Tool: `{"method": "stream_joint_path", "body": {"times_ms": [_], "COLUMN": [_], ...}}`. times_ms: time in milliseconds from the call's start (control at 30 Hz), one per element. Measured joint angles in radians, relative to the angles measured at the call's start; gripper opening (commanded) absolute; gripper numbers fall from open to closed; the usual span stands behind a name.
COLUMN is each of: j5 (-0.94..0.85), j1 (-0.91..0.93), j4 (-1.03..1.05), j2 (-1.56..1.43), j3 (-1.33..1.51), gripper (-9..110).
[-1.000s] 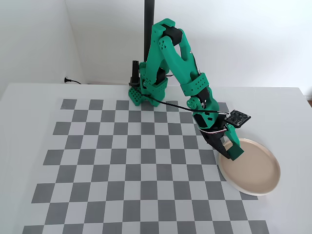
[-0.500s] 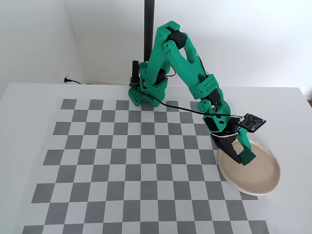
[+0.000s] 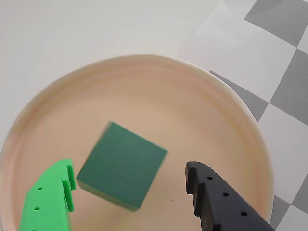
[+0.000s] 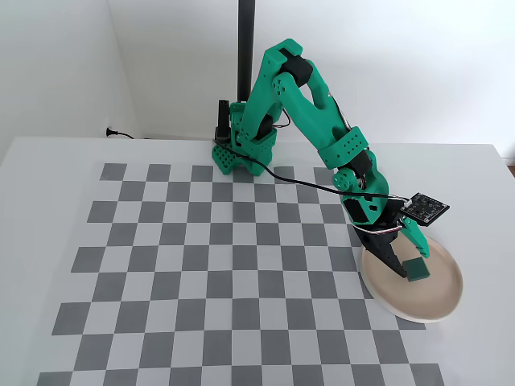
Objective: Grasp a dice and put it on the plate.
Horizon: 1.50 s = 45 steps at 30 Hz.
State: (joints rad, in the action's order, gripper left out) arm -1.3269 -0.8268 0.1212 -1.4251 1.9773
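Dice (image 3: 121, 165) inside the plate (image 3: 243, 103), between the spread fingers of the gripper (image 3: 130, 180), apparently untouched by either. Plate (image 4: 442, 301) at the right edge of the checkerboard (image 4: 201, 265), toward its near-right corner in the fixed view.

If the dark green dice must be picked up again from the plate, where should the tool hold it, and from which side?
Grip the dice on two opposite flat side faces, coming down from above. It lies flat inside the plate, turned diagonally in the wrist view, so the open tool should probably rotate until its fingers are parallel to those faces.
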Motion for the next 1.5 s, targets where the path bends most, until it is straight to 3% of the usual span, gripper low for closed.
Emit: {"method": "stream_joint_path", "body": {"times_ms": [367, 767, 1000, 1500], "j5": [0.0, -0.014, 0.003, 0.054], "j1": [0.015, 0.126, 0.235, 0.517], "j4": [0.106, 0.31, 0.437, 0.382], "j2": [-0.012, -0.333, -0.589, -1.02], "j3": [0.0, 0.052, 0.17, 0.595], "gripper": [17, -4, -4, -4]}}
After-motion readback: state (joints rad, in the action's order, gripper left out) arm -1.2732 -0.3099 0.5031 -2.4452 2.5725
